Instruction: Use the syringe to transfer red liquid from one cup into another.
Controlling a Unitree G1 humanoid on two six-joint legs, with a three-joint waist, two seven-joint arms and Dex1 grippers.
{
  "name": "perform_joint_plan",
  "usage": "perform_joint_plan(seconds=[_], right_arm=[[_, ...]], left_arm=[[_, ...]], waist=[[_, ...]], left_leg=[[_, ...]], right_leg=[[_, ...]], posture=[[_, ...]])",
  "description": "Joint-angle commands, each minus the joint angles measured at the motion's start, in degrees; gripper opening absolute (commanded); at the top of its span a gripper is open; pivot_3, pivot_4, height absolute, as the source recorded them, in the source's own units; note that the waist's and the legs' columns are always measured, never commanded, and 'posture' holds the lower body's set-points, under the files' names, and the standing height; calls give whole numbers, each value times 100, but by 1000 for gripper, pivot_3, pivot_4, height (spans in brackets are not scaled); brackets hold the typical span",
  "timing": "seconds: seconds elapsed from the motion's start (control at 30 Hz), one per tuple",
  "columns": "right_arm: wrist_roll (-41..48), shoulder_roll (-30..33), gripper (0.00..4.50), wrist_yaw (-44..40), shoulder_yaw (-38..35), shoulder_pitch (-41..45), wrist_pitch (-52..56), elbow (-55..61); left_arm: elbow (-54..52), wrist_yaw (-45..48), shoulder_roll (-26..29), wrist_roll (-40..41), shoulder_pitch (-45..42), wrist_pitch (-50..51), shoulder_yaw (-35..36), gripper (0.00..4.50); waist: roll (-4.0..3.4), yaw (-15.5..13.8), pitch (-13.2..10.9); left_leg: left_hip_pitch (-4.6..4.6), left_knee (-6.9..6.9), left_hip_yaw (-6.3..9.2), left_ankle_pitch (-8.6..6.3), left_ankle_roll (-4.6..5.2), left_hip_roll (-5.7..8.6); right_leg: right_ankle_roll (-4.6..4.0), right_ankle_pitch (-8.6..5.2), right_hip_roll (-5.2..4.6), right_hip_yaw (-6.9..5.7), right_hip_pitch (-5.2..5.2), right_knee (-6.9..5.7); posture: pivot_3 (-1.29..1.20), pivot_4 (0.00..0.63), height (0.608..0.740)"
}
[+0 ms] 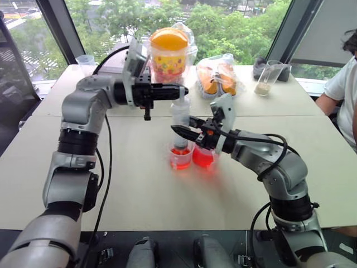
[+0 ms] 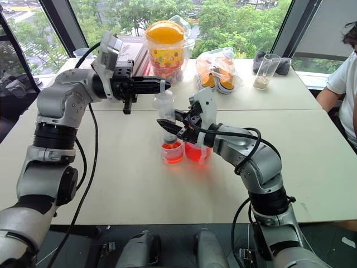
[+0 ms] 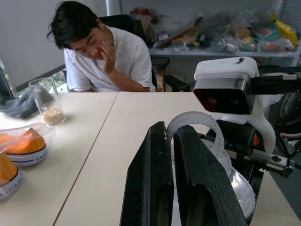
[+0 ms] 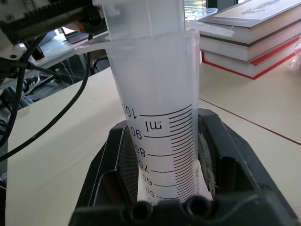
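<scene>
Our right end effector (image 1: 179, 132) is pinching the barrel of the syringe (image 1: 180, 114), holding it upright with its tip down in the cup below. Our left end effector (image 1: 179, 89) reaches in level from the left, fingers (image 3: 146, 188) pressed together around the ring at the top of the pale plunger (image 3: 194, 123).

Two red-tinted cups stand side by side, nearly touching, on the counter (image 1: 134, 184). The syringe tip dips into the left one (image 1: 181, 156); the other cup (image 1: 204, 157) sits just beside it, partly behind the right end effector. Both hold red liquid (image 1: 203, 158). From these views we cannot tell which of the two is the wider, so we judge we are either about to draw or to discharge.

Risks from here: if the left arm moves the plunger off the barrel's axis, the syringe could twist in the right grip and tip the light cup, spilling liquid across the counter. A fast push could splash red liquid over the rim. Lifting the syringe sideways might clip the neighbouring cup. Farther back stand a yellow-lidded jar (image 1: 168, 53), bagged shoes (image 1: 217, 75), and a person (image 1: 343, 89) seated at the right.
</scene>
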State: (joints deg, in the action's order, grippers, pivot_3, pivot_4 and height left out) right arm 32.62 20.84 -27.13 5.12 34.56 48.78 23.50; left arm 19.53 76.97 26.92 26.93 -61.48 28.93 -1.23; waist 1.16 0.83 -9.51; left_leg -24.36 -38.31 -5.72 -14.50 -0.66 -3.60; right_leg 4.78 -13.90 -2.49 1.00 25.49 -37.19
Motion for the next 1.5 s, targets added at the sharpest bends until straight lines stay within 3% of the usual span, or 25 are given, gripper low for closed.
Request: perform_joint_plan(seconds=[0.03,0.3,0.4,0.63,0.77,0.93,1.13,1.27,1.5], right_arm=[[139,-32,1380,134,-580,518,-293,333],[130,-37,1380,124,-563,437,-324,246],[75,-82,1380,73,-452,247,-382,157],[-31,-158,1380,32,-310,40,-510,-37],[1,-127,1380,20,-350,97,-445,-51],[380,-113,1380,209,-708,504,-23,144],[1108,197,1380,1092,-1845,1903,1269,-191],[731,936,1380,1881,-2351,2913,2557,-1265],[99,2068,1380,1754,-1490,3522,4301,-3158]], left_arm=[[-128,119,-83,-127,328,46,-375,12],[-81,-186,55,-152,216,104,-192,12],[52,-203,300,-2,23,346,62,1027],[417,-220,786,86,-165,483,457,4474],[301,-50,1152,72,134,469,466,4474],[-127,-127,1164,201,548,597,491,4474],[-494,-359,951,338,896,738,509,4474],[-659,-365,784,411,994,785,420,4474],[-838,-308,669,443,1100,759,318,4474]], waist=[[0,4,0],[0,2,0],[0,18,0],[0,15,0],[0,19,0],[0,13,0],[0,-11,0],[0,-15,0],[0,44,0]], left_leg=[[-1,0,0,0,0,0],[0,0,-1,0,0,0],[0,0,0,0,0,0],[1,3,2,0,0,-2],[-1,3,-2,0,0,-2],[0,3,-2,0,0,-3],[-1,0,-4,0,0,-2],[-2,2,-6,0,0,-2],[-2,12,-14,-2,3,1]], right_leg=[[0,0,0,0,0,0],[0,0,0,0,0,0],[0,0,1,0,1,0],[0,0,3,-2,2,-1],[0,0,-1,-1,2,4],[0,0,-1,-2,2,-1],[-1,0,-7,-2,1,-1],[-2,0,-9,-4,2,2],[-4,-1,-11,6,9,12]], posture=[[0,150,740],[0,150,740],[0,150,740],[0,150,740],[0,150,740],[0,150,740],[0,150,740],[0,150,740],[0,150,740]])
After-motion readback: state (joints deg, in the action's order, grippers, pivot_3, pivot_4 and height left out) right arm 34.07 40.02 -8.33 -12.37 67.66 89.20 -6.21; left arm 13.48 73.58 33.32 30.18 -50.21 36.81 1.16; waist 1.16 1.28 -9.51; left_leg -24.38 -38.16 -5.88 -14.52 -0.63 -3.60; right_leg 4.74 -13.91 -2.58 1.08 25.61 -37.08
